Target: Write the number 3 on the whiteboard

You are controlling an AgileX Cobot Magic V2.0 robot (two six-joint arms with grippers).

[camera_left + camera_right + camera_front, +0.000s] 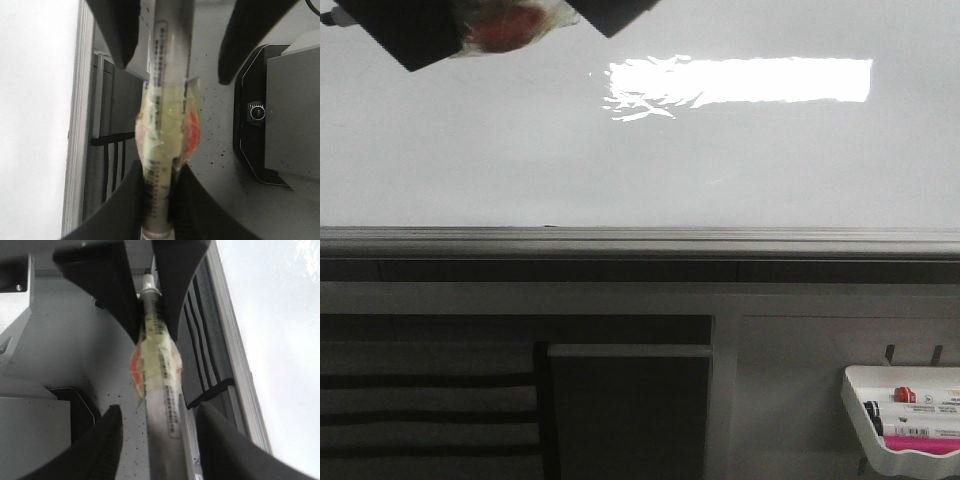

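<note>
Marker [165, 100] is what we see clamped between the fingers of the left gripper [159, 172], which press tight against its barrel on both sides. A yellowish tape wrap [167, 135] with a red patch bulges just past those fingertips. The right gripper [159, 412] is spread wide around the same marker. Its fingers [97, 445] stand clear of the barrel on either side, so we read it as released and gripping nothing. The whiteboard [620, 170] lies off to one side of the marker, beyond a grey rail [77, 150]. We cannot tell whether the marker's tip touches the board.
</note>
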